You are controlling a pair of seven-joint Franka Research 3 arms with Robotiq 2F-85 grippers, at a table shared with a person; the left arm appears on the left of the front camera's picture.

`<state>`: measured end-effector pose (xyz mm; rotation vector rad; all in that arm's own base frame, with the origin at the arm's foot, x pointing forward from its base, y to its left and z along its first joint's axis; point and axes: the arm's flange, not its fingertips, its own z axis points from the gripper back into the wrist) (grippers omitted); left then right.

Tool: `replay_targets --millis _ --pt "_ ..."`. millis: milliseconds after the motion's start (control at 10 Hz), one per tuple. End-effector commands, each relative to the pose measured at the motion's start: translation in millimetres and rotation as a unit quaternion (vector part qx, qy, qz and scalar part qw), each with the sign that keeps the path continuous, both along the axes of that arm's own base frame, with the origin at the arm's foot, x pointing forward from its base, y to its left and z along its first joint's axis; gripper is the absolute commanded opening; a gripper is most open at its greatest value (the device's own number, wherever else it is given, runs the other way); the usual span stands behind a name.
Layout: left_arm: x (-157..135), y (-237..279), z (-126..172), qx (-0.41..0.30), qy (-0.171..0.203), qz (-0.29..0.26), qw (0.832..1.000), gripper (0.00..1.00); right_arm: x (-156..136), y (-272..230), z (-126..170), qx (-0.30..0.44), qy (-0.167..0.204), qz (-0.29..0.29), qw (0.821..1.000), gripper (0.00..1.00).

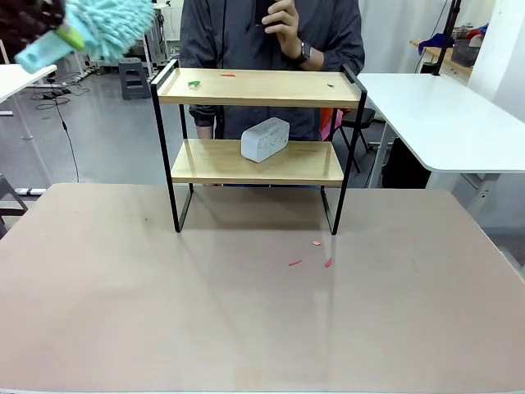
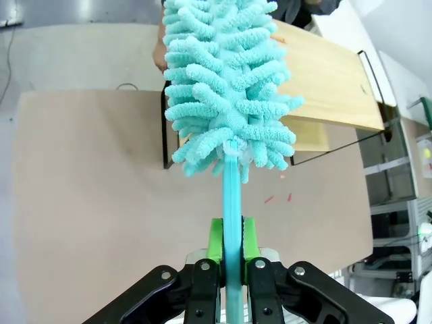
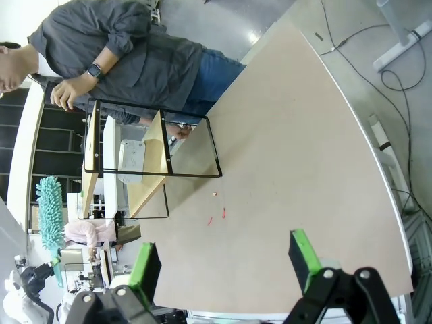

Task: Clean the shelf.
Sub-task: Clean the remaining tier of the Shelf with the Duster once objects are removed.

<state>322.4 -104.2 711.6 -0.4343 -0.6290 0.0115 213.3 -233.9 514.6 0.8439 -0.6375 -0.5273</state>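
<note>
**Operator:** Where did the shelf stand?

**Technician:** The shelf [image 1: 271, 89] stood on the tabletop [image 1: 246, 328] toward 12 o'clock, with a person [image 1: 221, 41] just behind it. Its top board carried a green scrap [image 1: 194, 84] at the 9 o'clock end and a red scrap [image 1: 227, 75] near it. A white block [image 1: 265, 139] lay on the lower board. Red scraps [image 1: 295, 263] lay on the tabletop at 5 o'clock of the shelf.

**Operator:** And the claws?

**Technician:** The left claw [image 2: 231, 237] was clamped on the handle of a teal duster [image 2: 226, 81], which was raised at 10 o'clock of the shelf and clear of it. The right claw [image 3: 224, 260] had its jaws apart and held nothing.

**Operator:** How should the step have been done?

**Technician:** The step appeared to be the approach to the top board. Lay the duster head flat at the 9 o'clock end. Sweep toward the open 6 o'clock edge, since the end rails would likely trap debris. Use light pressure, because the thin frame could shift.
</note>
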Motion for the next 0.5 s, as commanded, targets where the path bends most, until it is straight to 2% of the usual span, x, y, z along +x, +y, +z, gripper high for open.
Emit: replay_targets --millis 0,400 --pt "23 -42 -1 0.047 0.020 -0.017 0.999 0.12 0 1 0 0.001 -0.016 0.004 1.000 1.00" --pt "49 -100 -24 0.117 0.025 -0.027 0.992 0.12 0 1 0 0.001 -0.016 0.004 1.000 1.00"
